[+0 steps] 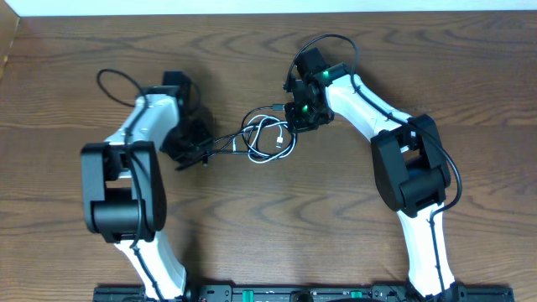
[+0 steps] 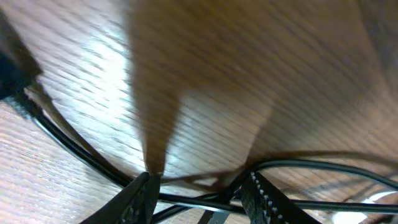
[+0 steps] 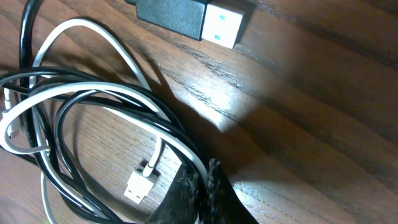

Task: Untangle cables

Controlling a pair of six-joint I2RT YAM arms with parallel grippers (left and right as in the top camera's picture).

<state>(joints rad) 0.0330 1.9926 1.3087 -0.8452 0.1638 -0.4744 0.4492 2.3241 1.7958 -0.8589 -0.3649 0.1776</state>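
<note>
Surface (image 1: 268,50): we see a brown wood-grain top that carries everything, with both arms reaching in toward its middle.
Left arm (image 1: 134,168): it comes in from the left, and its tip stops just left of the tangle.
Right arm (image 1: 403,159): it comes in from the right, and its tip sits over the tangle's upper right edge.
Cables (image 1: 267,137): they lie as one loose tangle between the two tools.
White cable (image 3: 112,93): it loops through the black ones, over and under.
Black cable (image 2: 74,146): from overhead we see it drawn out leftward from the tangle to the left tool. In the left wrist view it runs straight across the gap between the fingers.
Left tool (image 2: 199,180): its fingers stand apart, far wider than the thin cord between them, so we read no clamp on it.
Right tool (image 3: 200,186): its fingertips are pressed together, low on the wood at the tangle's edge. White and black strands run right up to them, and we cannot tell whether one is pinched.
Black plug (image 3: 174,12): it lies flat beyond the loops, and its end is pale.
White plug (image 3: 138,186): it lies inside the loops, just beside the right tool.
</note>
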